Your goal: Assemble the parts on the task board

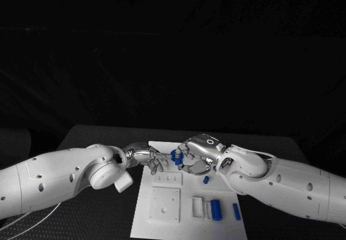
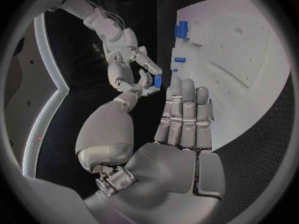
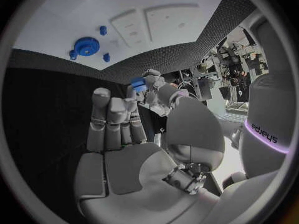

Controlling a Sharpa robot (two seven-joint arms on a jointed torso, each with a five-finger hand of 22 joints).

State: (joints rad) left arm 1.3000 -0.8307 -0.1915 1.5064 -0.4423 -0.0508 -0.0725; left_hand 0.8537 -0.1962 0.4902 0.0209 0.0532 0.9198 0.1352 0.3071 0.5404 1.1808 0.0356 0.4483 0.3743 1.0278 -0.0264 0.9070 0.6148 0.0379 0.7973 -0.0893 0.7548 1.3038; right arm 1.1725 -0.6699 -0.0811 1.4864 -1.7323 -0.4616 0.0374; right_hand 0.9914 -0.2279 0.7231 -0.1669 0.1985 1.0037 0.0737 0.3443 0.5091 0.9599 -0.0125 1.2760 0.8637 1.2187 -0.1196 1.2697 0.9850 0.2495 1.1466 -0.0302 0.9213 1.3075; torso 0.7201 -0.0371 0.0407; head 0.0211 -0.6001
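The white task board (image 1: 144, 222) lies in the middle of the black table, and also appears in the wrist views (image 2: 249, 50) (image 3: 56, 30). My right hand (image 1: 196, 156) hovers over the board's far end and pinches a small blue part (image 1: 176, 159) (image 2: 157, 81) (image 3: 138, 83) between thumb and a finger. Facing it closely is my left hand (image 1: 149, 161) (image 2: 184, 119), fingers straight and nothing in it, its thumb reaching toward the right hand (image 2: 131, 67). Other blue parts (image 1: 215, 207) (image 1: 236, 211) lie on the board's near right.
A small blue part (image 1: 206, 180) stands on the board under the right wrist. A blue gear (image 3: 86, 46) with small blue pegs (image 3: 102, 30) around it sits on the board. White raised blocks (image 1: 197, 206) lie beside the near blue parts.
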